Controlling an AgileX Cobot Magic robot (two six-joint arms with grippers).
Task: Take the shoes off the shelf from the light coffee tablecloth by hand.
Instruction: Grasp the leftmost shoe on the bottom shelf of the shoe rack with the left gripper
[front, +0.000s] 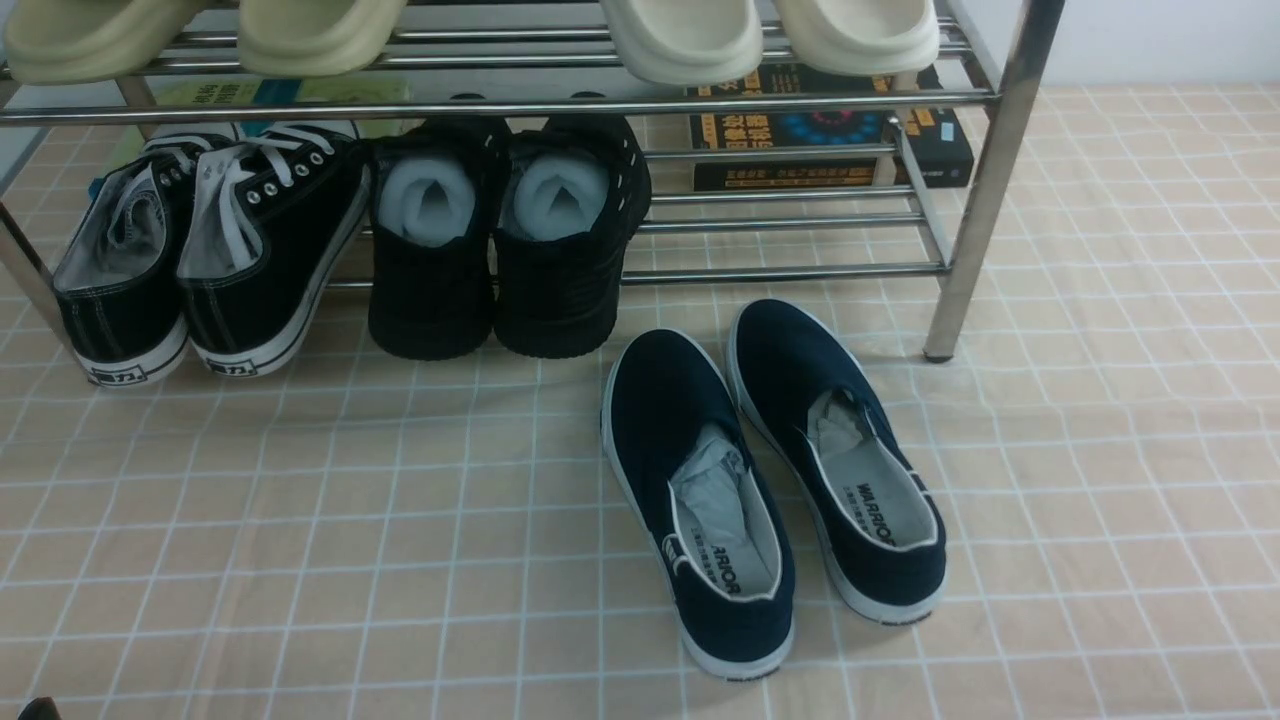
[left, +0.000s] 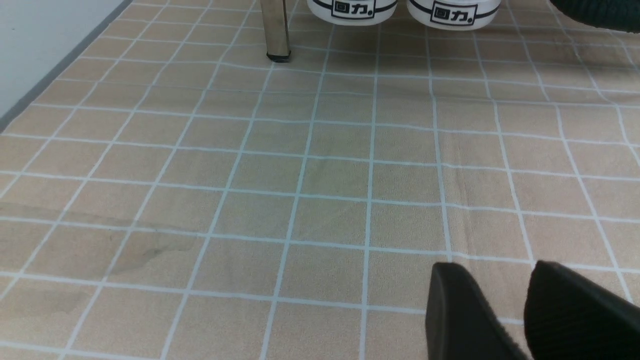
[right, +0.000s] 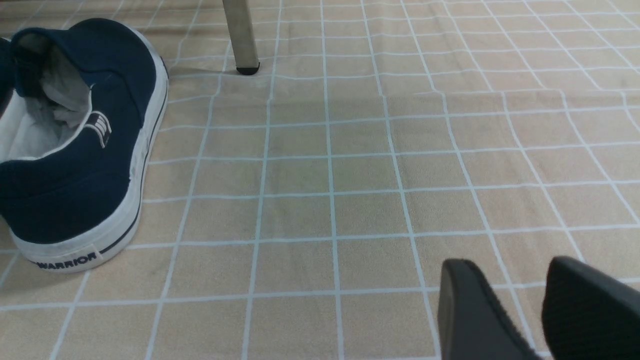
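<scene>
Navy slip-ons (front: 715, 500) with white trim, cream clogs (front: 685, 40)

Far left, on the lower tier of the shelf (front: 985, 215), lace-up sneakers (front: 310, 225), side by side. Just right of them, on the same tier, paper-stuffed shoes (front: 430, 300). Above, on the upper tier, clogs: one pair (front: 310, 40) at left, another pair (front: 690, 45) further right. At far right, behind the lower bars, a box (front: 780, 130). Nearer, before the shelf and right of centre, slip-ons (front: 680, 390) on the tablecloth (front: 400, 550).
</scene>
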